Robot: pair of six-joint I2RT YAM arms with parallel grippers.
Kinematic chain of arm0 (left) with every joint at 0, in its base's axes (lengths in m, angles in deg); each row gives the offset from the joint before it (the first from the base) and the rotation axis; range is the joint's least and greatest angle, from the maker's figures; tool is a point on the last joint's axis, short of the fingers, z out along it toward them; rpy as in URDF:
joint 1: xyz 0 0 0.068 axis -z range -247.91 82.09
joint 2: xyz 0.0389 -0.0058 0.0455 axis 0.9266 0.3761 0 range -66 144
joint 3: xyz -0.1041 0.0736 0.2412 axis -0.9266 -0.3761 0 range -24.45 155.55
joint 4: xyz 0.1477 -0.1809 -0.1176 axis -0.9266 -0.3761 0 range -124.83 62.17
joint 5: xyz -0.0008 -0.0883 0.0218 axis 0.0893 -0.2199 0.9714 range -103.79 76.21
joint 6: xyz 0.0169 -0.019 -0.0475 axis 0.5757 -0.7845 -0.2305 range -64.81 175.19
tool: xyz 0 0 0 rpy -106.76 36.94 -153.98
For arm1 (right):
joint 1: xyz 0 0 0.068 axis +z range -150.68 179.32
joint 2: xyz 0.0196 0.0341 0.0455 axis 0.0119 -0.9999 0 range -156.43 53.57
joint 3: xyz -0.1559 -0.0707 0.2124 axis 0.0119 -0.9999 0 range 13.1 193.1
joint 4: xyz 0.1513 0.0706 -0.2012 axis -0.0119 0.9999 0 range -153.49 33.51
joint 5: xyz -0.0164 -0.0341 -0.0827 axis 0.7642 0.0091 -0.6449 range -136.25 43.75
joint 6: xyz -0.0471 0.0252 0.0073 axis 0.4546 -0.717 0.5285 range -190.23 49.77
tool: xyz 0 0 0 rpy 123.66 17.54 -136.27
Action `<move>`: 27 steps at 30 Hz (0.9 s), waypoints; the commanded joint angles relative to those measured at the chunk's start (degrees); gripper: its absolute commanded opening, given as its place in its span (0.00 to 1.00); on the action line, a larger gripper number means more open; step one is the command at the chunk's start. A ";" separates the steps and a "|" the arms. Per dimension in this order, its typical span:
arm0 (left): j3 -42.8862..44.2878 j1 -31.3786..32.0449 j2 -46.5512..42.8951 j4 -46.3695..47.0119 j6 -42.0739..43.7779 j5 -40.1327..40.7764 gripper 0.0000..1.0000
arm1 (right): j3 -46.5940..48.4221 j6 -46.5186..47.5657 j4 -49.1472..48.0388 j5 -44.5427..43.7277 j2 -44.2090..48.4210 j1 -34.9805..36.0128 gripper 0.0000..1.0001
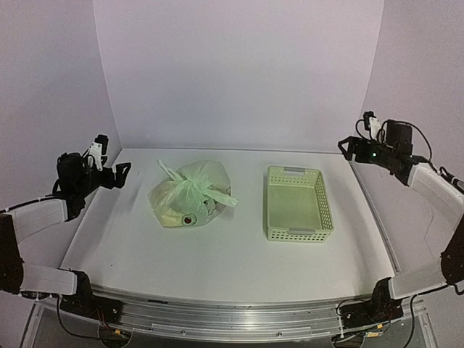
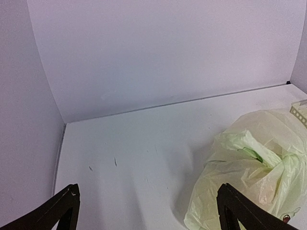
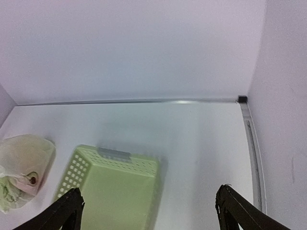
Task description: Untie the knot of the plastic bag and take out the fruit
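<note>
The pale green plastic bag (image 1: 190, 193) lies tied on the white table, left of centre. Its knot (image 1: 204, 190) sits on top with floppy handle ends sticking out to the upper left and right. The fruit is inside the bag; a dark round spot (image 1: 188, 217) near the front and faint yellowish and pinkish patches show through. My left gripper (image 1: 122, 175) is open and empty, raised at the far left, well left of the bag. In the left wrist view the bag (image 2: 254, 167) and knot (image 2: 287, 165) lie at the right. My right gripper (image 1: 346, 148) is open and empty, raised at the far right.
A rigid pale green perforated basket (image 1: 272, 210) stands right of the bag and shows empty; it also shows in the right wrist view (image 3: 81, 167). White walls close the back and sides. A metal rail runs along the table's near edge.
</note>
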 commanded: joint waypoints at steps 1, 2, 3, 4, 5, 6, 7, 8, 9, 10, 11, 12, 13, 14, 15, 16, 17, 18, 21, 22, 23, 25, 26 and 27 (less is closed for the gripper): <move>13.36 0.07 3.89 -23.44 12.27 -8.73 1.00 | 9.36 10.73 10.81 5.31 -4.59 12.71 0.93; 18.42 1.05 5.88 -30.42 16.16 -13.57 1.00 | 12.04 12.80 12.05 5.56 -6.79 15.89 0.93; 23.25 2.49 7.92 -37.52 20.43 -18.31 1.00 | 14.99 13.83 13.50 5.99 -8.53 18.97 0.93; 27.17 5.18 9.75 -43.15 23.71 -20.33 1.00 | 17.39 14.89 14.58 6.39 -10.94 22.05 0.92; 30.22 8.00 11.24 -47.42 26.94 -20.63 0.99 | 20.13 16.30 15.55 6.68 -13.88 24.67 0.90; 32.99 11.18 13.14 -50.99 29.61 -20.01 0.94 | 22.72 17.97 16.00 6.87 -16.74 27.36 0.89; 35.94 13.60 15.66 -54.29 31.02 -19.84 0.87 | 24.89 19.60 16.06 7.19 -19.11 30.27 0.89; 38.58 15.38 17.62 -56.28 31.17 -19.56 0.78 | 27.16 21.31 16.03 7.43 -21.69 32.46 0.88; 40.71 16.53 19.91 -57.04 30.38 -18.83 0.68 | 29.83 22.62 16.02 7.46 -24.25 34.49 0.88; 42.68 17.45 22.57 -57.56 29.40 -17.95 0.59 | 32.65 23.70 16.01 7.42 -26.70 36.70 0.88; 44.38 18.04 24.64 -58.01 28.76 -16.73 0.60 | 34.94 24.37 15.98 7.30 -29.03 38.26 0.88; 46.05 18.59 26.66 -58.46 28.15 -15.48 0.63 | 37.17 25.01 15.94 7.18 -31.35 39.76 0.88; 47.05 19.40 27.81 -58.31 27.74 -13.87 0.67 | 39.06 25.42 15.88 7.09 -33.70 41.00 0.87; 47.74 20.40 28.81 -57.94 27.47 -12.44 0.72 | 41.10 25.75 15.71 6.97 -35.85 42.11 0.87; 47.95 21.61 29.57 -57.20 27.30 -11.34 0.75 | 43.36 26.06 15.37 6.82 -37.83 43.01 0.86; 47.86 22.58 29.89 -56.01 26.91 -10.18 0.77 | 45.37 26.65 15.17 6.76 -40.36 43.65 0.85; 47.76 23.55 30.11 -54.70 26.46 -9.55 0.78 | 47.63 27.11 14.68 6.60 -42.57 44.30 0.83; 47.72 24.34 30.46 -53.99 26.23 -9.49 0.78 | 49.85 27.63 14.10 6.26 -44.92 44.64 0.78; 47.54 25.30 30.93 -52.88 25.42 -9.44 0.78 | 56.25 30.33 13.54 5.12 -51.24 44.85 0.64; 47.21 25.28 30.98 -52.57 25.09 -9.06 0.78 | 57.75 32.07 13.55 5.27 -53.08 44.83 0.63; 46.75 25.28 30.99 -52.15 24.80 -8.58 0.78 | 58.89 33.59 13.54 5.79 -54.54 44.87 0.63; 45.59 25.29 30.96 -50.98 24.15 -7.65 0.78 | 61.10 35.74 13.53 7.26 -57.16 44.82 0.63; 44.90 25.28 31.01 -50.18 23.82 -7.31 0.78 | 62.19 36.54 13.53 7.90 -58.45 44.83 0.64; 44.37 25.28 31.23 -49.42 23.50 -6.98 0.77 | 63.22 37.22 13.52 8.33 -59.63 44.90 0.66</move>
